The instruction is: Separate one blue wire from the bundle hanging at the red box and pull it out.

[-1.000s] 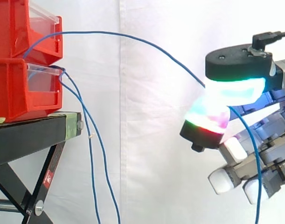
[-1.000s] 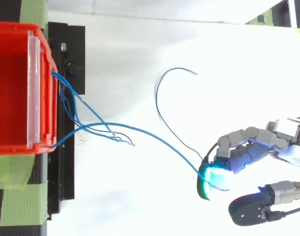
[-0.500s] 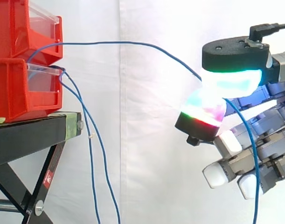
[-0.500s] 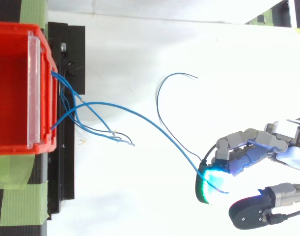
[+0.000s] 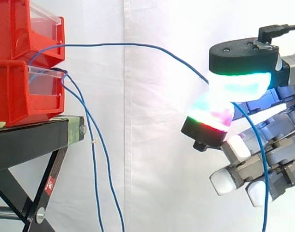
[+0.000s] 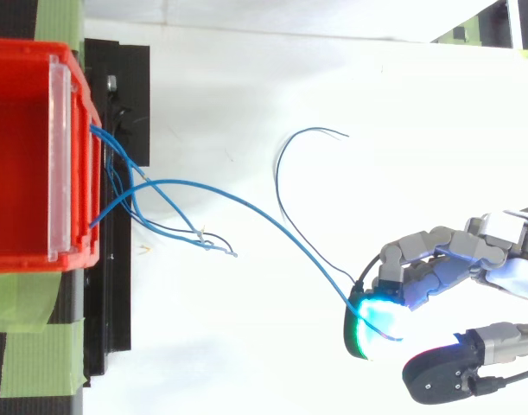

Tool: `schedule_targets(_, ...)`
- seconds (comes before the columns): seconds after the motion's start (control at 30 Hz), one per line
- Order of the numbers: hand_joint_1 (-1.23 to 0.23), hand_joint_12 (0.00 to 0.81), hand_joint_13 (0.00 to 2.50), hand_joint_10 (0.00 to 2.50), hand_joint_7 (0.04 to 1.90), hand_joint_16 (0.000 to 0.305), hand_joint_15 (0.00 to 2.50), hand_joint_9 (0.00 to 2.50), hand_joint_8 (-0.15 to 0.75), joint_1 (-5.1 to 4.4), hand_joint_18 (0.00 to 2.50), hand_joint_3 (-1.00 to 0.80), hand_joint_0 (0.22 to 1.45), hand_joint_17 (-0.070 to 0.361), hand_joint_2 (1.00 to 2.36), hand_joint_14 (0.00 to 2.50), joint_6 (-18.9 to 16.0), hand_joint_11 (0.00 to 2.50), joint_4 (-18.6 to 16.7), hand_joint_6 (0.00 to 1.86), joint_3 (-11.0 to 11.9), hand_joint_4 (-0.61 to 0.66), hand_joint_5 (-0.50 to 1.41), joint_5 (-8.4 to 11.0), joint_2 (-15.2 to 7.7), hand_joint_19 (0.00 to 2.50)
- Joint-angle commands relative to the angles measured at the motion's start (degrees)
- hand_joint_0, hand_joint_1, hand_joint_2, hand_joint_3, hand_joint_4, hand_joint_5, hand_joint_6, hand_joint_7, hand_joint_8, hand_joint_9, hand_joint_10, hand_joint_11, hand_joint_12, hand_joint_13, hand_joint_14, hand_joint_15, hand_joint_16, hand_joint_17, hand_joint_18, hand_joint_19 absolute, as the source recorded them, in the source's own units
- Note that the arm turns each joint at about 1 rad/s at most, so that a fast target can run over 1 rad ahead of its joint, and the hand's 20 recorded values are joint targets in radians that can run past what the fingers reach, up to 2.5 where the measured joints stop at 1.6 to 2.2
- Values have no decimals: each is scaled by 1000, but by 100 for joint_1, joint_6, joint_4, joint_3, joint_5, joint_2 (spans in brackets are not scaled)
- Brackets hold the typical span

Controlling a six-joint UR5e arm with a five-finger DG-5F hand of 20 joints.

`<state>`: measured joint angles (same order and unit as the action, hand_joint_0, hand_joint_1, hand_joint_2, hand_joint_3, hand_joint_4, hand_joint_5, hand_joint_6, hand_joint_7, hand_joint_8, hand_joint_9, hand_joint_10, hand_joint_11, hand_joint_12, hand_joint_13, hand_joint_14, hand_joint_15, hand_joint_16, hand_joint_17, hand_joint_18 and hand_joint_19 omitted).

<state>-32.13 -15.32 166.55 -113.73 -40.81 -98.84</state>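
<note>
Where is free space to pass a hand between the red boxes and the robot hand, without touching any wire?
Free: the gap under the arched blue wire, bordered by the hanging wires beside the black stand and by the robot hand, which pinches that wire. Crowded: the front of the red boxes, where the wires bunch and cross.

We find two bins stacked on the stand at left. Wires hang beside it, and one wire spans right into the hand's pinch.
</note>
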Motion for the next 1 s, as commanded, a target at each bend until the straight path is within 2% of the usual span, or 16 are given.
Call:
schedule_targets(0.0,-847,382,601,15,1270,47,713,873,325,-3,460,-76,598,105,1027,21,3,1011,0,794,0,55,-147,-6,5,845)
schedule_targets(0.97,-841,380,618,16,1263,47,729,878,331,-3,493,-66,591,106,1026,20,3,1008,0,802,0,62,-149,2,5,843)
